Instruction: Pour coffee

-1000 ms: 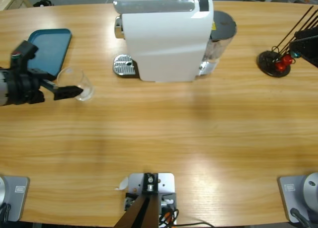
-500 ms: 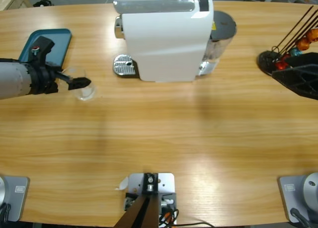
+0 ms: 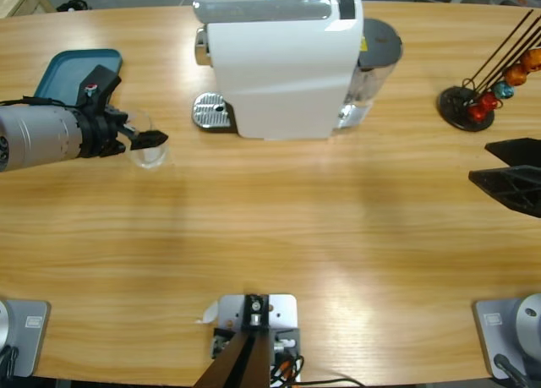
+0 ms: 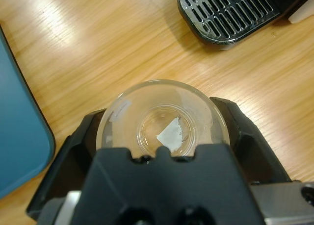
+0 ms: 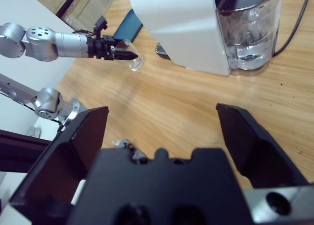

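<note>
My left gripper point(image 3: 150, 139) is shut on a small clear glass tumbler point(image 3: 145, 150), left of the white coffee machine point(image 3: 283, 62). In the left wrist view the tumbler point(image 4: 164, 132) sits between the jaws of that gripper point(image 4: 162, 116), and I look down into it; only a white scrap shows at its bottom. The coffee is out of view. The machine's metal drip tray point(image 3: 211, 112) lies just right of the glass, also the drip tray point(image 4: 230, 14). My right gripper point(image 3: 500, 169) hangs open at the right edge, holding nothing; the right wrist view shows the gripper point(image 5: 164, 122) facing the machine point(image 5: 181, 24).
A teal tray point(image 3: 80, 75) lies behind the left arm, close beside the glass. The machine's water tank point(image 3: 376, 54) stands at its right end. A black capsule stand point(image 3: 473, 105) with coloured capsules is at the far right.
My left gripper has moved right and closed on the tumbler. My right gripper has come away from the capsule stand, toward the table's near side.
</note>
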